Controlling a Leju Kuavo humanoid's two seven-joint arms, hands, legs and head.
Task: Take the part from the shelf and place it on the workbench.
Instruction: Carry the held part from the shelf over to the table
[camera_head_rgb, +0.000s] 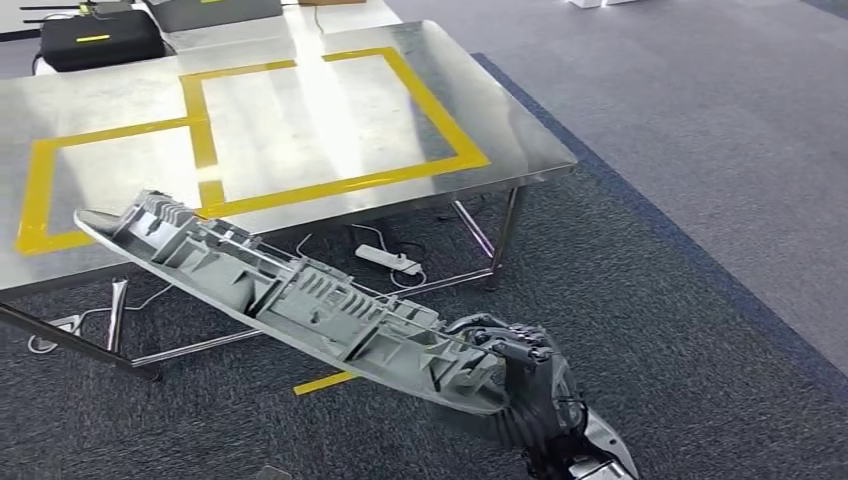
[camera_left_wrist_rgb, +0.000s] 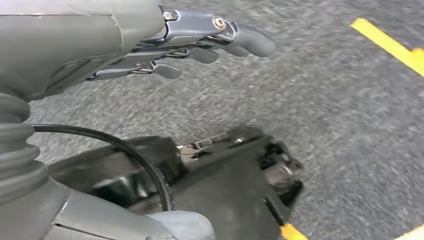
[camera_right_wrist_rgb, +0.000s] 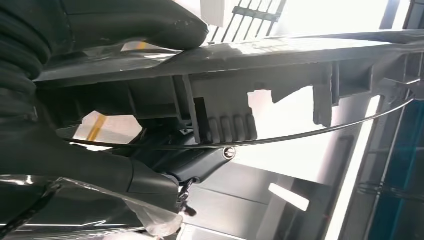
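Part (camera_head_rgb: 290, 295) hangs long and tilted from your right hand (camera_head_rgb: 515, 365), gripped at one end short of the workbench (camera_head_rgb: 330, 110), so lift its far tip over the edge before lowering flat inside the yellow tape (camera_head_rgb: 440, 120), left hand (camera_left_wrist_rgb: 200, 42) empty, fingers loosely extended.

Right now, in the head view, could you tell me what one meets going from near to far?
Right hand gripping the grey part → white power strip on the carpet → steel workbench with yellow tape rectangles → black case.
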